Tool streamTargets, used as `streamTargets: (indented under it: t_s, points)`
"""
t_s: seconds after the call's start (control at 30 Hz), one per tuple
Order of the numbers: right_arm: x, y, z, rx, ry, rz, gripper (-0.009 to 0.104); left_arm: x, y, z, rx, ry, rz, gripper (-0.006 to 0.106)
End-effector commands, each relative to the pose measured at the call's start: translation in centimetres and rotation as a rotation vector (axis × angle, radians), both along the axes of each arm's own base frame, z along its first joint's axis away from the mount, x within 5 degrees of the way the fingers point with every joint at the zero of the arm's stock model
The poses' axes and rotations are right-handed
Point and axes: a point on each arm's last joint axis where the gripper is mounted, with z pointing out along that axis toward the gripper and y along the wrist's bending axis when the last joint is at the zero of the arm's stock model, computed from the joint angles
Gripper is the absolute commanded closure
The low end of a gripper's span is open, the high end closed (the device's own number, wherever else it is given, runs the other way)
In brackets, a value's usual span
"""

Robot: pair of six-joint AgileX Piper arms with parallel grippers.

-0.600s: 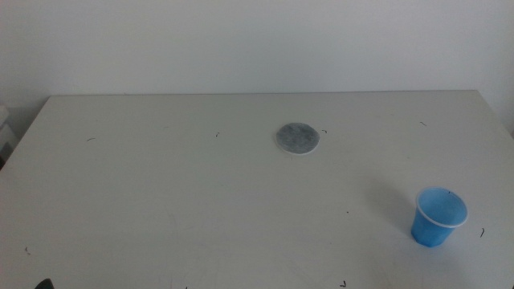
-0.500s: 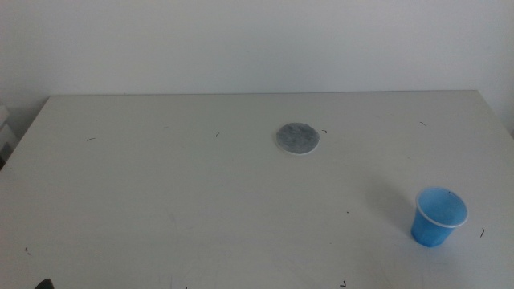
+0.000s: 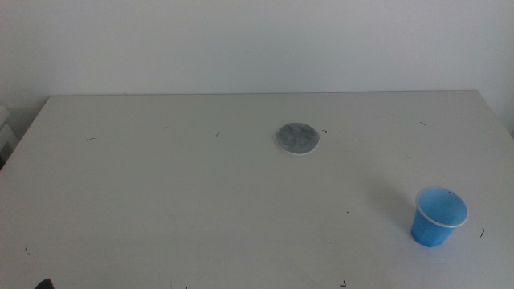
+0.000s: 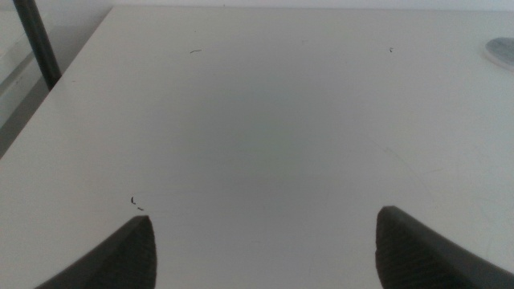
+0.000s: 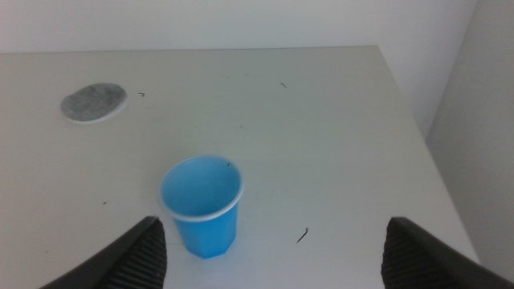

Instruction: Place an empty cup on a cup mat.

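Note:
The blue cup point(image 3: 438, 217) stands upright and empty on the white table, near the front right; it also shows in the right wrist view point(image 5: 201, 205). The grey cup mat point(image 3: 298, 138) lies flat further back near the table's middle, well apart from the cup; it also shows in the right wrist view point(image 5: 95, 102) and its edge in the left wrist view point(image 4: 502, 52). My right gripper point(image 5: 273, 261) is open, with the cup a short way ahead of its jaws. My left gripper point(image 4: 265, 257) is open and empty over bare table at the front left.
The white table point(image 3: 161, 185) carries only small dark specks. Its right edge point(image 5: 418, 120) runs close to the cup. A dark post point(image 4: 36, 44) stands off the table's left side. A white wall rises behind the table.

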Motion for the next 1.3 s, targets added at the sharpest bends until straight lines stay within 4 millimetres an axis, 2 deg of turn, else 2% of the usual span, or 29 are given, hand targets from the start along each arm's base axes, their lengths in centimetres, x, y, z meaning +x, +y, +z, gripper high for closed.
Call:
streamTargets:
  t_s: [0.0,0.33,0.63,0.9,1.07,1.27]
  points:
    - [1.1,-0.1,3.0,-0.042,-0.073,-0.002,0.02,0.1,0.0,0.8,-0.015,-0.078,0.0,-0.005]
    - [5.8,0.2,8.8,-0.013,-0.011,-0.001,0.02,0.1,0.0,0.8,-0.015,-0.078,0.0,-0.005]
    - [10.7,0.2,12.0,-0.005,0.244,-0.036,0.02,0.1,0.0,0.8,-0.015,-0.078,0.0,-0.005]
    - [15.1,0.4,12.1,0.021,0.514,-0.076,0.02,0.1,0.0,0.8,-0.015,-0.078,0.0,-0.005]
    - [17.3,0.6,11.7,0.055,0.59,-0.091,0.02,0.1,0.0,0.8,-0.015,-0.078,0.0,-0.005]
    - [19.1,1.3,10.1,0.132,0.663,-0.07,0.02,0.1,0.0,0.8,-0.015,-0.078,0.0,-0.005]
